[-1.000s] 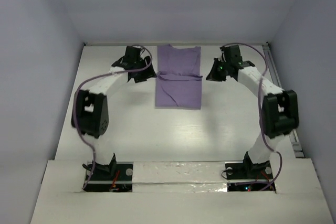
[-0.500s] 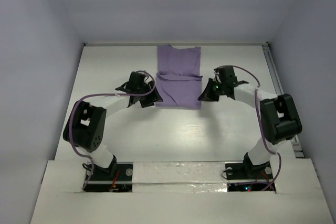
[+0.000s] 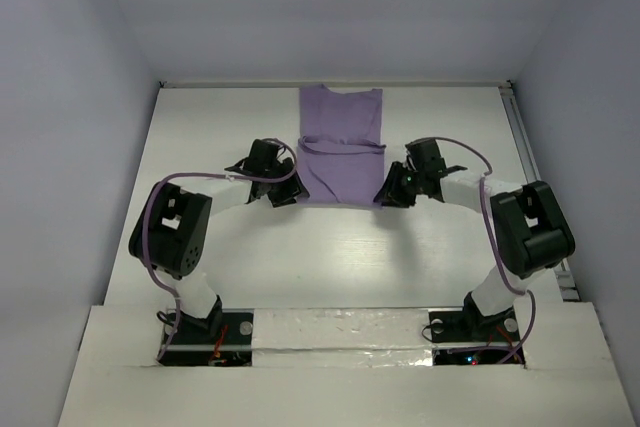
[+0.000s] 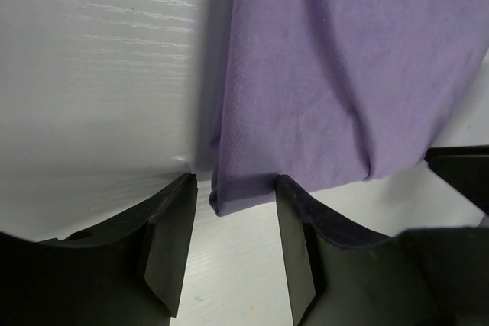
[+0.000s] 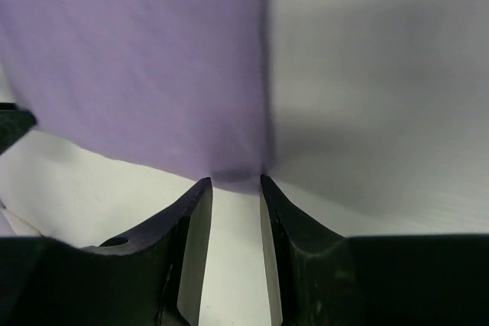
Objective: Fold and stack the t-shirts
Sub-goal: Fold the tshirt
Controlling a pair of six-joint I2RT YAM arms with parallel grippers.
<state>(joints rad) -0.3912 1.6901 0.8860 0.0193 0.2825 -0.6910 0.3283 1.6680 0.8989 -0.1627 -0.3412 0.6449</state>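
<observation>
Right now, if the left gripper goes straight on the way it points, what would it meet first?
Probably the t-shirt: its near corner lies ahead, between the open fingers of the left gripper, though depth is unclear.

I find nothing readable in any view, the lavender t-shirt (image 3: pixel 340 152) plain with no print or label showing, the white table (image 3: pixel 330 257) without lettering

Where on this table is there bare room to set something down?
Bare table lies left of the t-shirt up to the wall, right of it up to the side rail, and in the near strip between its hem and the arm bases. It is crowded at the hem's two corners, where the left gripper and right gripper stand, both open.
</observation>
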